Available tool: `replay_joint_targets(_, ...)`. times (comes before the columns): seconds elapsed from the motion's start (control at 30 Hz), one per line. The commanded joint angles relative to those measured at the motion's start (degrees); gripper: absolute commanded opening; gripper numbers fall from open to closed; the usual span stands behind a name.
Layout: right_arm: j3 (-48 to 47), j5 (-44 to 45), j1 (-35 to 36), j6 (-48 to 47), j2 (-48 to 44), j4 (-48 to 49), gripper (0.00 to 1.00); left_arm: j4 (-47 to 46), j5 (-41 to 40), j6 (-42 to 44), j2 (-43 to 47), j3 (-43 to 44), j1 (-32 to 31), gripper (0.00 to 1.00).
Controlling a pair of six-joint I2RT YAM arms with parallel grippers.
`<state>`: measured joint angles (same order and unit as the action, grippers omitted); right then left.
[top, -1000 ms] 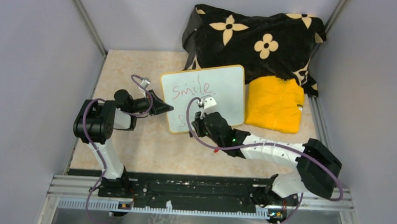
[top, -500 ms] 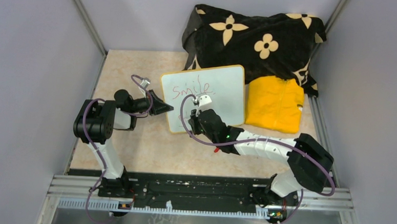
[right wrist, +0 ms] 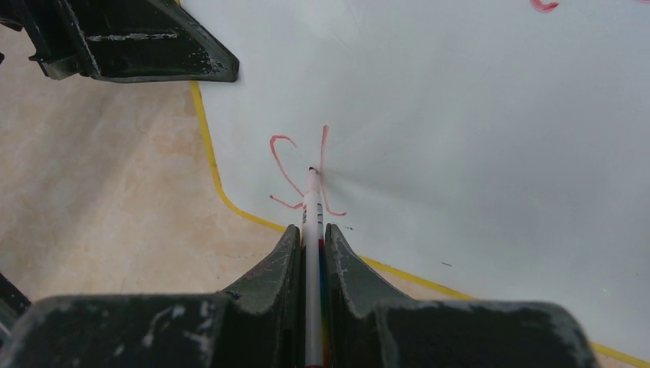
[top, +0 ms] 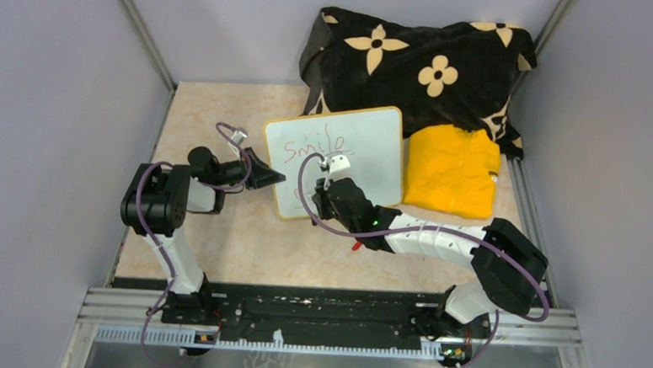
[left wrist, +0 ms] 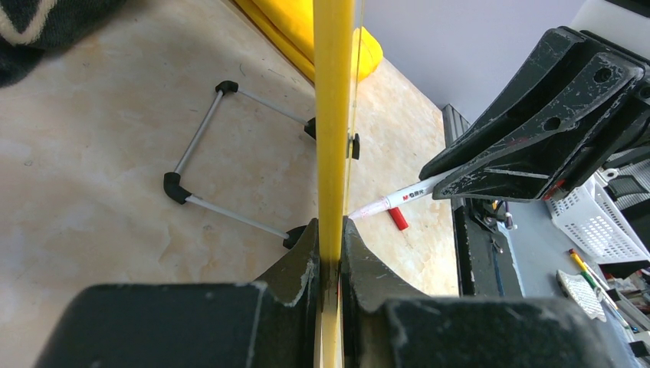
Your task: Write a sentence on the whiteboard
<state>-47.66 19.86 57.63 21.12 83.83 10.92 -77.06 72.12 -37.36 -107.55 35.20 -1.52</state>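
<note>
The whiteboard (top: 367, 148) stands tilted at the table's middle, with a yellow frame (left wrist: 333, 115). My left gripper (top: 273, 178) is shut on its left edge, and the frame sits pinched between the jaws (left wrist: 331, 238). Of the sentence, red "smile" (top: 315, 143) shows on the upper part. Lower down are the strokes "st" (right wrist: 282, 165). My right gripper (right wrist: 310, 230) is shut on a slim white marker (right wrist: 311, 207), whose tip touches the board at the "t". In the top view the right gripper (top: 324, 199) covers most of the lower line.
A black blanket with cream flowers (top: 422, 62) lies behind the board, and a folded yellow cloth (top: 452, 169) to its right. A red pen cap (top: 356, 245) lies under the right forearm. The board's wire stand (left wrist: 222, 153) rests behind it. Grey walls close three sides.
The right gripper with the marker has shifted slightly left and up along the board, now partly covering the lower "s". The left gripper and board have not moved.
</note>
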Motion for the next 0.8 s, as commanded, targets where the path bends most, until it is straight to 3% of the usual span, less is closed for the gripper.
replay_joint_targets(0.0, 0.8, 3.7, -1.6, 0.3, -2.2, 0.3, 0.0, 4.0, -1.5, 3.8, -0.8, 0.1, -0.6, 0.0)
replay_joint_targets(0.53, 5.0, 1.5, -2.2, 0.0, -11.2, 2.0, 0.0, 4.0, -1.5, 3.8, -0.7, 0.1, -0.6, 0.0)
replay_joint_targets(0.77, 4.9, 3.5, -2.2, -0.3, -10.8, 0.6, 0.0, 4.1, -1.5, 3.9, -0.6, 0.1, -0.6, 0.0)
